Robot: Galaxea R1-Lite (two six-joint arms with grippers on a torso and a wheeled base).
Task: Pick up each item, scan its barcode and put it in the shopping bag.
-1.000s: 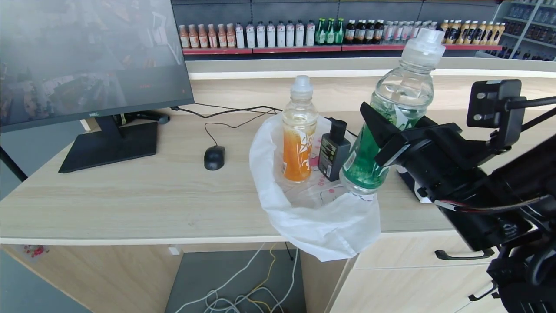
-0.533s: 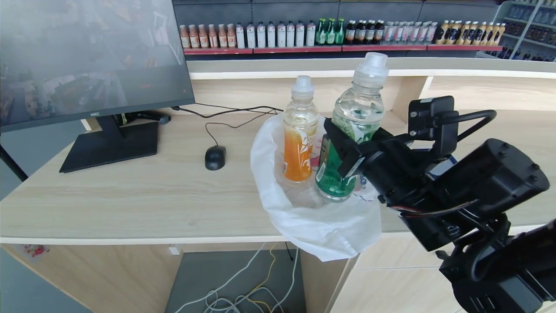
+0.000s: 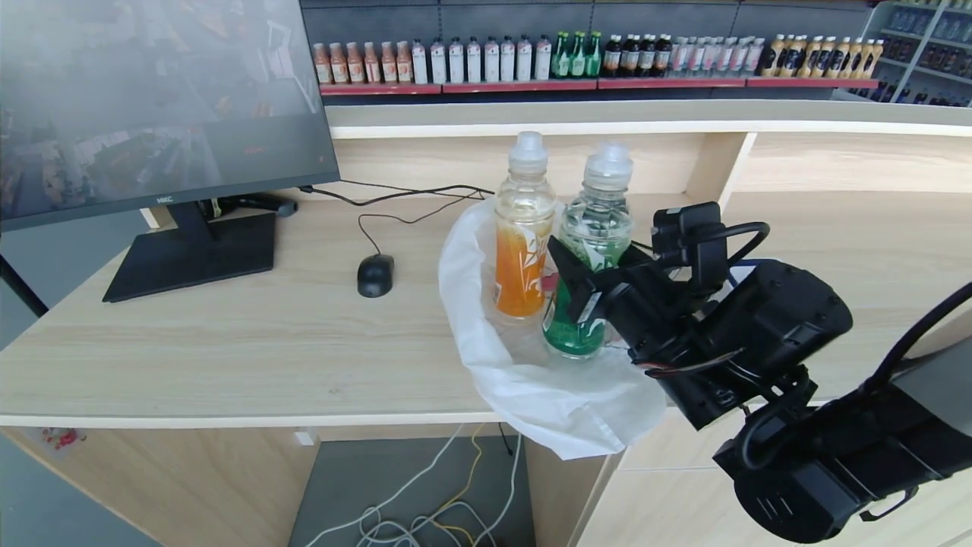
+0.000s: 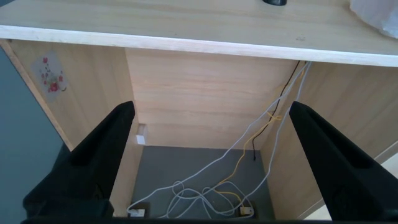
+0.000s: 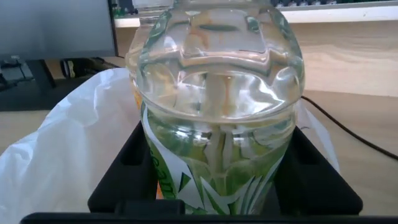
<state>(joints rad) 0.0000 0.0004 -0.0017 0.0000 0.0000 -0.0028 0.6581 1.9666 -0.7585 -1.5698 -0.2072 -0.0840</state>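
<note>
Right gripper pinches green bottle mid-body; bottle upright inside shopping bag, just beside orange bottle. Left gripper spread wide below counter.

The right gripper is carrying the clear plastic bottle with the green label down and leftward into the white plastic shopping bag, bringing it upright beside the orange drink bottle.
</note>
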